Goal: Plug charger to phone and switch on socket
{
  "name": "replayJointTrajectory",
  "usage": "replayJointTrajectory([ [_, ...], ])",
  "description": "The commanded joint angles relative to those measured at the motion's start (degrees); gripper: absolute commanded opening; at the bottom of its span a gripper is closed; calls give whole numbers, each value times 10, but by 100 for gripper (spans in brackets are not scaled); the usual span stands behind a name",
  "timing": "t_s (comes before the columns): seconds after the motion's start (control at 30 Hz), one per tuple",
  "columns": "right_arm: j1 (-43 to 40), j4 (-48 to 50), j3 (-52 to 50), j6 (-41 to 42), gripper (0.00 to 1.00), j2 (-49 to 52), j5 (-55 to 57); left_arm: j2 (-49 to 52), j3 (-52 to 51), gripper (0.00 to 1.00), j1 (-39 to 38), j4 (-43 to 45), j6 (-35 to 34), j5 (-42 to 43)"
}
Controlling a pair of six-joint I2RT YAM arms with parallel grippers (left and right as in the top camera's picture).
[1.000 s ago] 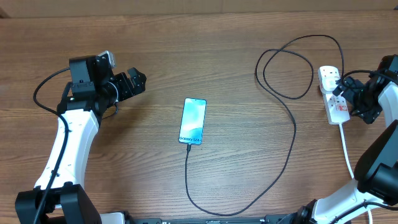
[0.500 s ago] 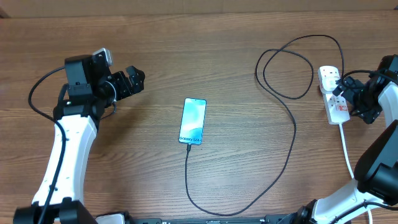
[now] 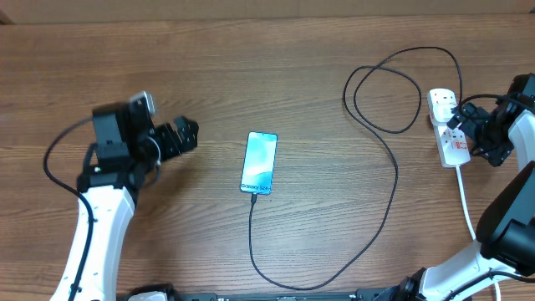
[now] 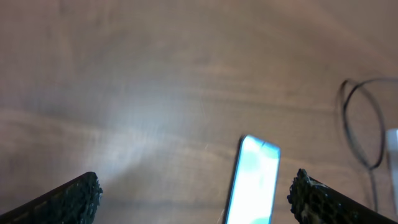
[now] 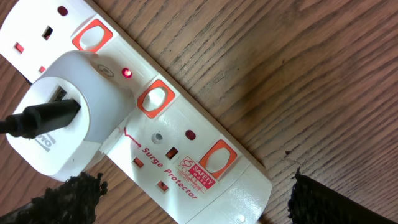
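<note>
- Phone (image 3: pixel 259 163): lies flat near the middle of the table (image 3: pixel 251 67), screen lit. The black cable (image 3: pixel 393 180) meets its 6 o'clock edge and appears seated, though the joint is too small to confirm.
- Cable run: from the phone it sweeps round toward 3 o'clock, loops, and ends at a white adapter (image 5: pixel 74 118) plugged into the power strip (image 3: pixel 451 138).
- Power strip: lies at the table's 3 o'clock edge, well apart from the phone.
- Right gripper (image 5: pixel 205 196): poised just above the strip, jaws apart and holding nothing.
- Left gripper (image 3: pixel 187 136): at 9 o'clock of the phone, clear of it, jaws apart and empty.
- Step in hand: switching the outlet on. The switch (image 5: pixel 155 98) beside the adapter is likely the right one.
- A small red lamp (image 5: pixel 127 73) glows next to it, which suggests power may already be on.
- Technique: press straight down with one fingertip. A sideways push could slide the light strip or tug the cable out of the phone.
</note>
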Motion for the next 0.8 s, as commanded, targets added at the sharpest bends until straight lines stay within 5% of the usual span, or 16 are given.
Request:
replayJointTrajectory([
  [0.0, 2, 3, 12, -5, 100, -17, -3, -16, -42, 100, 0, 1, 0, -4],
  [0.77, 2, 3, 12, -5, 100, -17, -3, -28, -82, 100, 0, 1, 14, -37],
])
